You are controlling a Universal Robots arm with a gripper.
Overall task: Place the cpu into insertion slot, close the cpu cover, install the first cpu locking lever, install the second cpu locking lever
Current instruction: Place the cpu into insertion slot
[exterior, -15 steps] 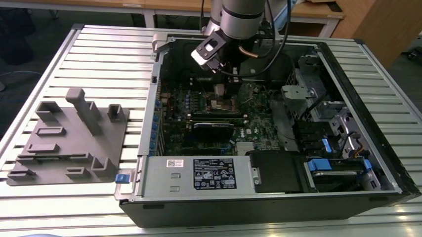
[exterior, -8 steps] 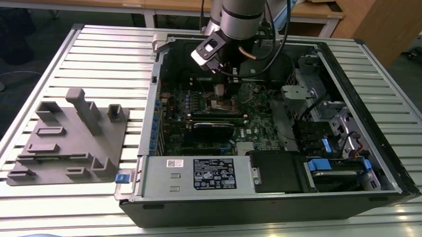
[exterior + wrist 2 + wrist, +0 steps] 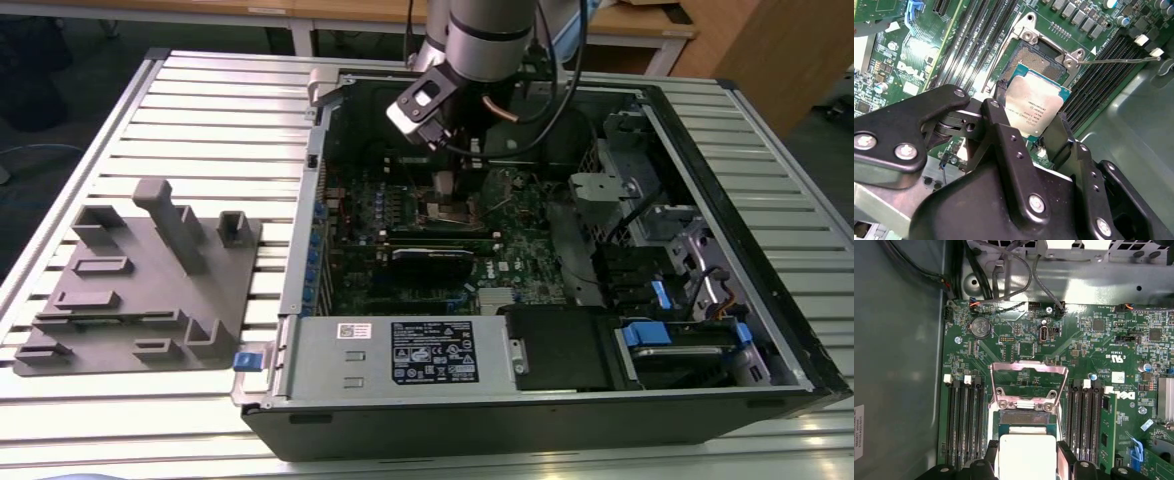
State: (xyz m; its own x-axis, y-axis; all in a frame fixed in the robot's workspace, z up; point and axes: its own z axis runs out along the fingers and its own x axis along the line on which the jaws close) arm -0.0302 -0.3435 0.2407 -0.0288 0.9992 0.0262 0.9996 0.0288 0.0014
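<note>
The first step is in hand. The claw [image 3: 1030,116] is clamped on the chip [image 3: 1038,102] by two opposite edges, holding it just short of the open socket [image 3: 1040,57]. In the exterior view that socket lies toward the twelve o'clock end of the green board [image 3: 521,250]. The cover [image 3: 1029,366] stands raised, so seating the chip likely calls for squaring its corners to the socket and a gentle, level descent.

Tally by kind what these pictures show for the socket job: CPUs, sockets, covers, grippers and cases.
cpu, held in the gripper: 1
insertion slot, still without a chip: 1
cpu cover, standing open: 1
gripper, shut on the cpu: 1
computer case, side open: 1
Total: 5
</note>
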